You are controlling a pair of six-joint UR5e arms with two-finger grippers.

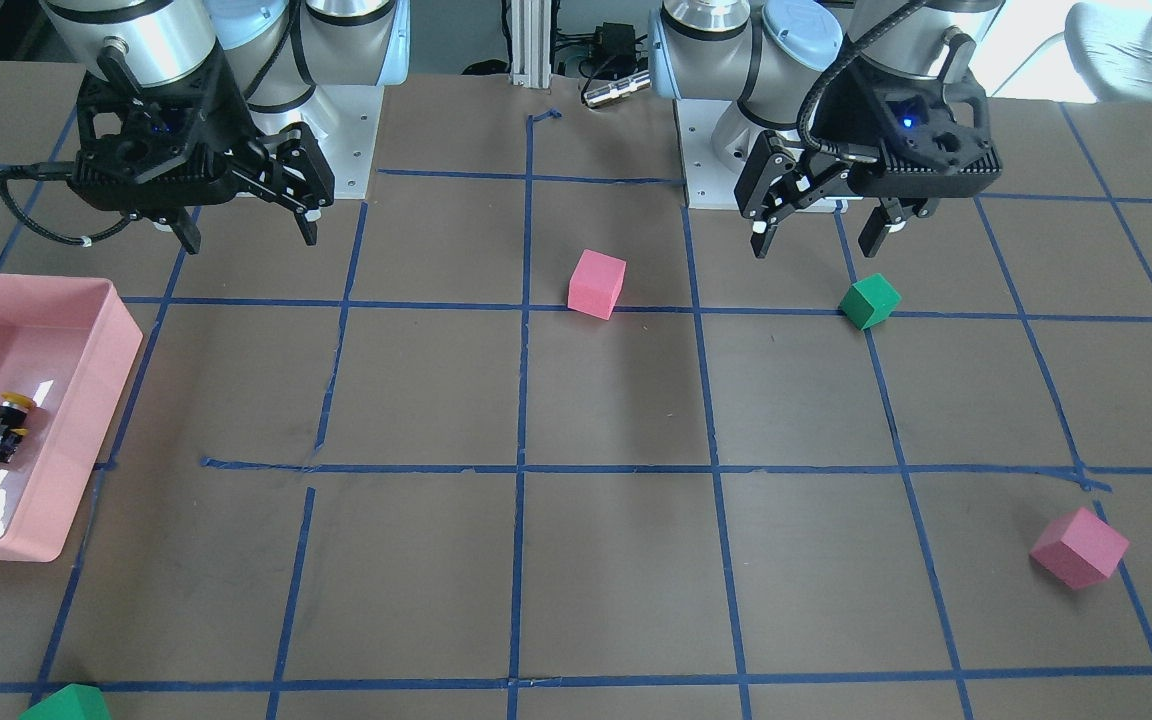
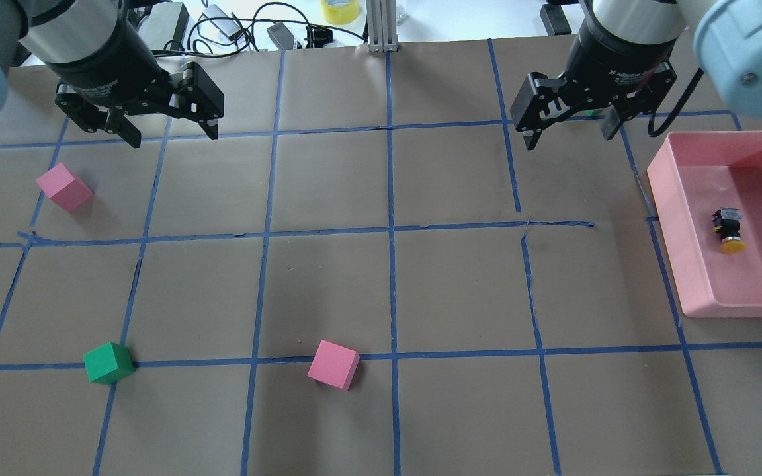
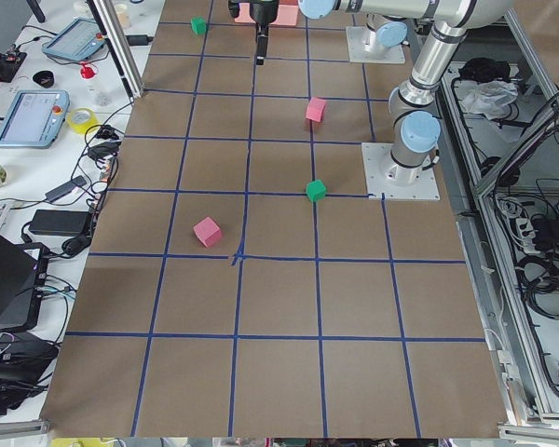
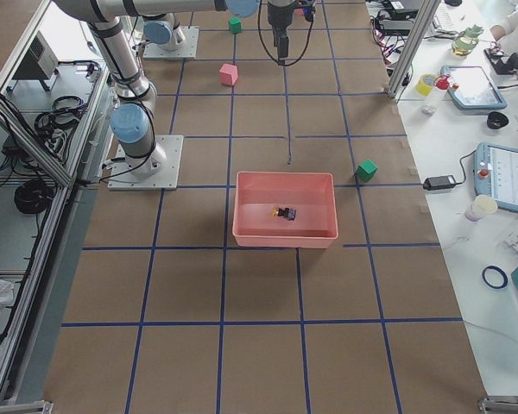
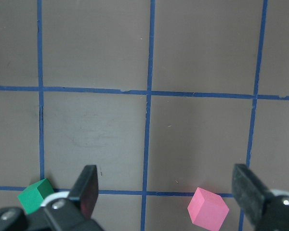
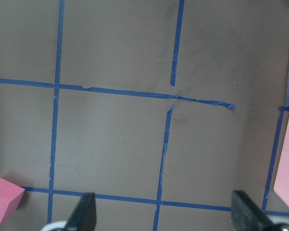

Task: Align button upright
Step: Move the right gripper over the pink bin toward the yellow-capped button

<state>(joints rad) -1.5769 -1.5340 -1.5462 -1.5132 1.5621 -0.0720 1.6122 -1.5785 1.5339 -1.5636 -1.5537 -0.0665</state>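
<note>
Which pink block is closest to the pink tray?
The pink block near the centre, on a blue tape line, is closest to the pink tray. The other pink block sits far over on the robot's left side.

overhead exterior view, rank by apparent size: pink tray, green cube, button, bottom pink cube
1. pink tray
2. bottom pink cube and green cube: look about alike, so not ranked
3. button, lying in the tray
</note>
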